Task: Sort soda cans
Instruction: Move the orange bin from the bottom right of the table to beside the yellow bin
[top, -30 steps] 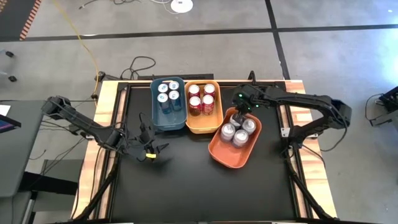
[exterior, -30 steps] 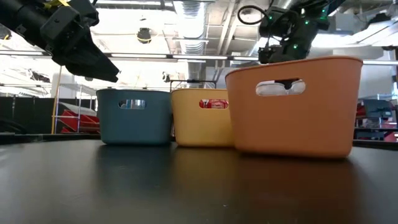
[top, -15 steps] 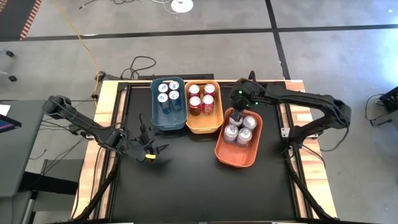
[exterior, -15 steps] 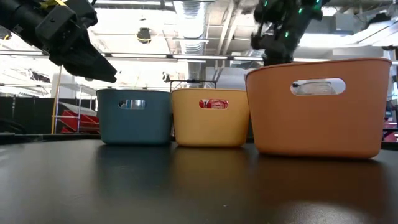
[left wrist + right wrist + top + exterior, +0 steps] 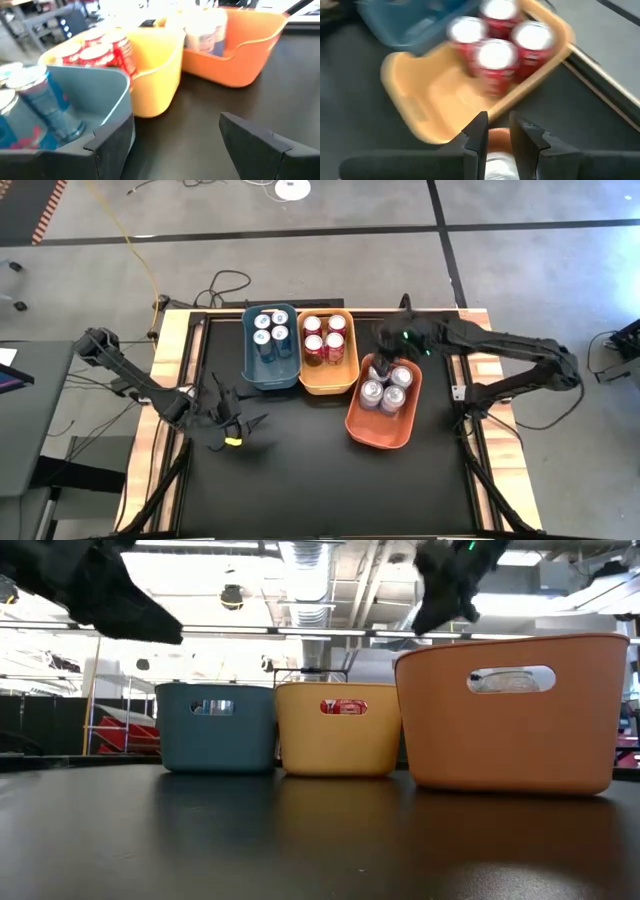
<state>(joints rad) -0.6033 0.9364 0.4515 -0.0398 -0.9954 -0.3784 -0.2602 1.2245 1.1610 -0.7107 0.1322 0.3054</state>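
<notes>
From my seat, going L to R: left gripper hangs over the bare black table on the L side, in front of the blue bin, not touching anything. In the left wrist view its fingers stand spread wide, nothing between them.

Blue bin sits at the back of the table w/ four blue cans grouped at its far end. Touching it on the R is the yellow bin, w/ four red cans also at the far end; a red can shows thru its handle slot in the low view.

Next, the orange bin, just beside the yellow one, a bit nearer the front and angled. Four silver cans stand in its far half.

Right gripper is above the orange bin's back rim, by the yellow bin's R corner. Right wrist view shows its fingers only slightly parted, a narrow gap, gripping nothing I can see.
</notes>
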